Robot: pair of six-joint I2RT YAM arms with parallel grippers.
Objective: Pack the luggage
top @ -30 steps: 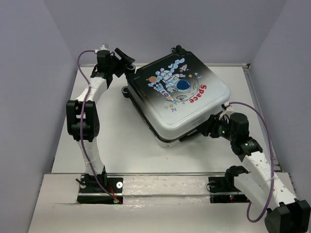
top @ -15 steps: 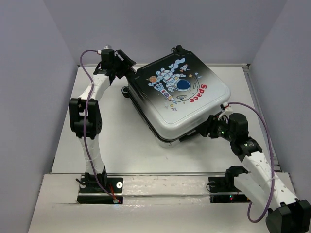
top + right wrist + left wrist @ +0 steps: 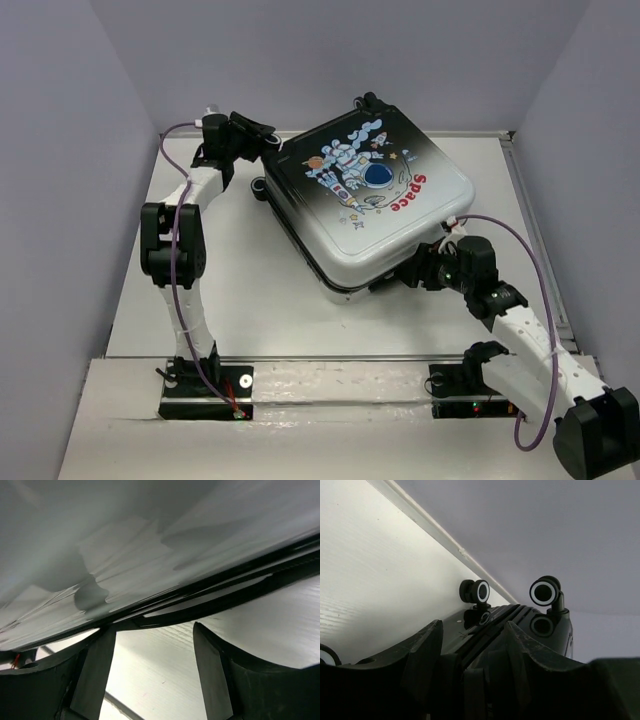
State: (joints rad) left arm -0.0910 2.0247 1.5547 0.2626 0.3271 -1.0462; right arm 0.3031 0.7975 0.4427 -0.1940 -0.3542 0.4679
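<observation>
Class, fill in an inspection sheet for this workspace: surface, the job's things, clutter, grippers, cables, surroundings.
Surface: white table.
Job's things: luggage closed, lying flat and askew, astronaut print up; black wheels at its far end.
Clutter: nothing seen.
Grippers: left gripper at the luggage's far-left corner, fingers astride its black edge, grip unclear; right gripper open at the near-right edge, by the seam.
Cables: left cable and right cable, both purple, loop off the arms.
Surroundings: plain grey walls on three sides.
</observation>
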